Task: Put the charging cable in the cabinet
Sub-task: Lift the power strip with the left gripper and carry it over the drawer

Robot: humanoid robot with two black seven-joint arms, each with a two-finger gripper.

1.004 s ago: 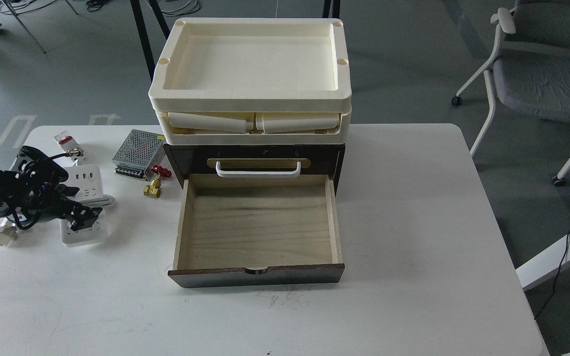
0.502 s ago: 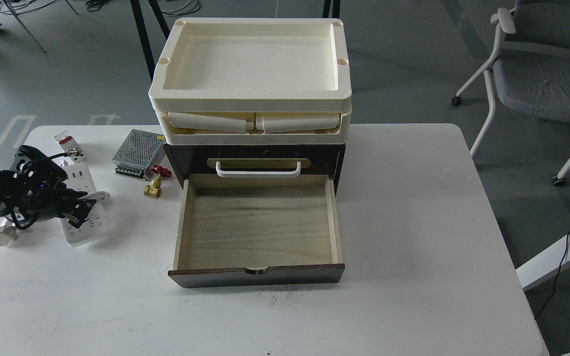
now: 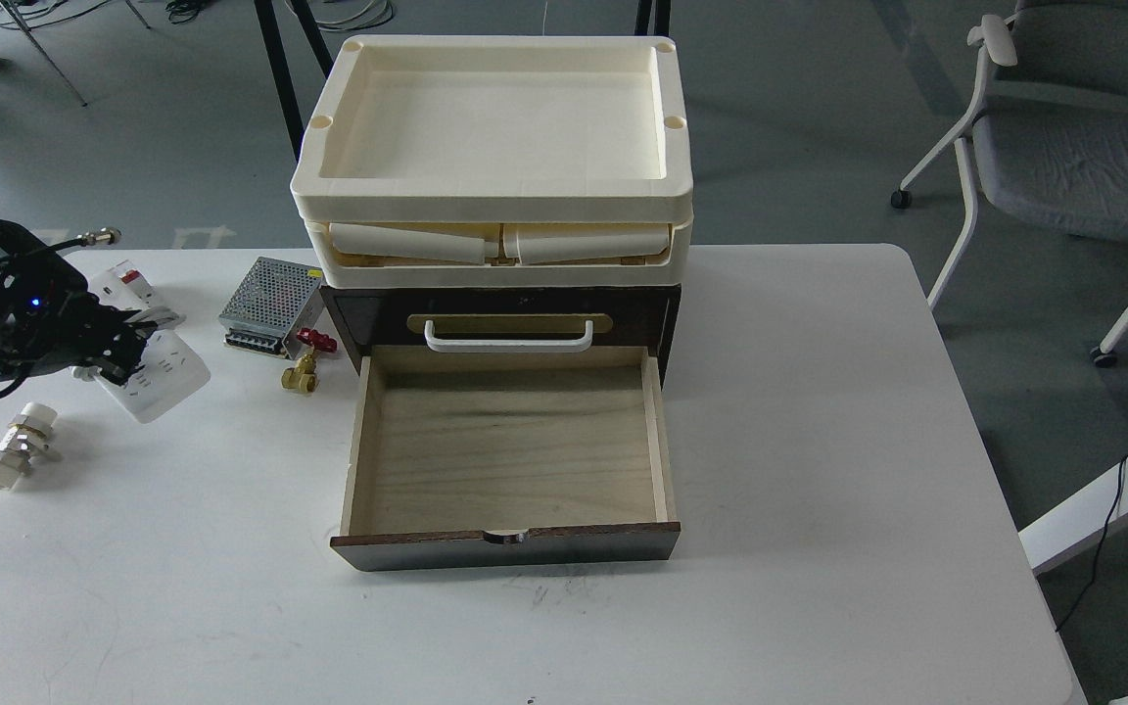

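Now left tool (image 3: 118, 360) clamps charging cable (image 3: 155, 374): flat, white, tilted, sockets showing.

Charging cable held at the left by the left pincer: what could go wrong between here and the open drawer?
1. The left pincer seems to hold the charging cable near one end, tilted, so it could slip or swing.
2. The brass valve and metal power supply lie between the cable and the drawer; a low carry may knock them.
3. The drawer's left wall could catch the hanging end.
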